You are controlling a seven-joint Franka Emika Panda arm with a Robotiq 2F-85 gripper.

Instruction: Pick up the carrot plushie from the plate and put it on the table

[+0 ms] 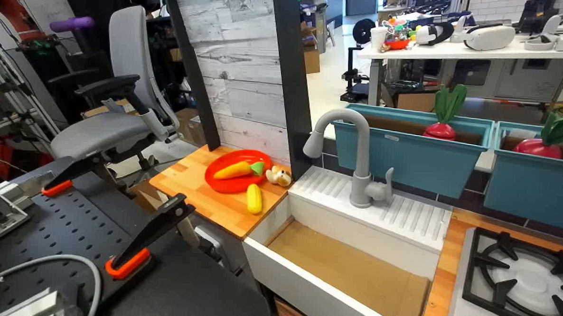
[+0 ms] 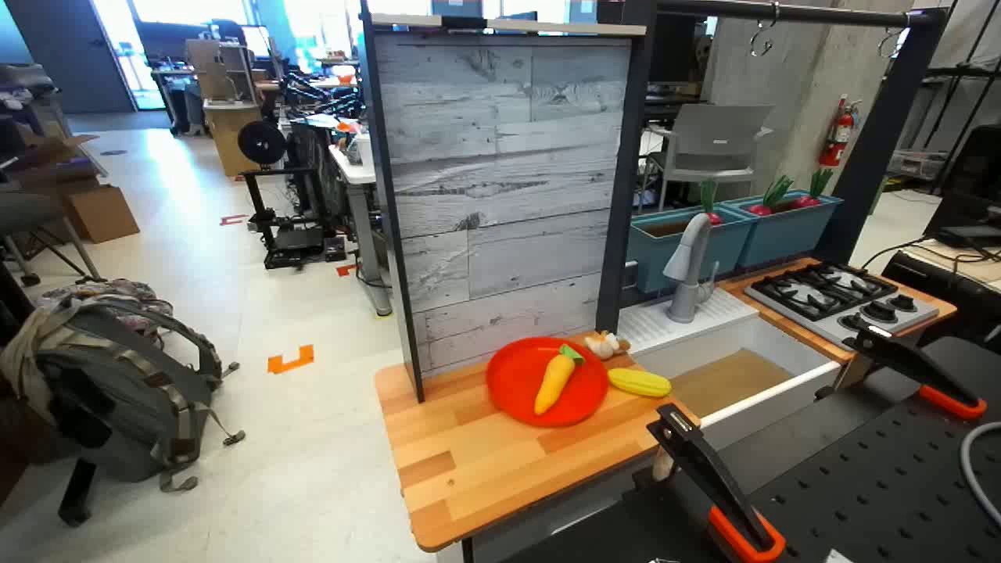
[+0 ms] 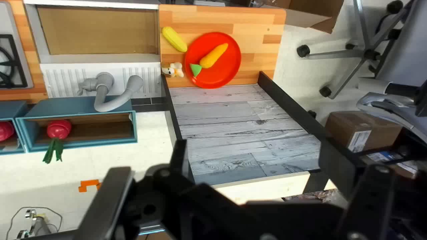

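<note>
The carrot plushie [image 3: 213, 56] lies on the red plate [image 3: 230, 68] at the upper middle of the wrist view, while the Robotiq gripper [image 3: 257, 160] at the bottom has its empty jaws apart, presumably spread to straddle it for the move onto the wooden tabletop [image 3: 257, 31].

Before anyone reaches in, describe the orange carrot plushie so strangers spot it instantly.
Find the light orange-brown wooden table beside the white sink basin. On it sits a round, glossy red plate. There lies the tapered yellow-orange carrot plushie, set apart by its green end from the yellow oblong toy beside the plate.
</note>
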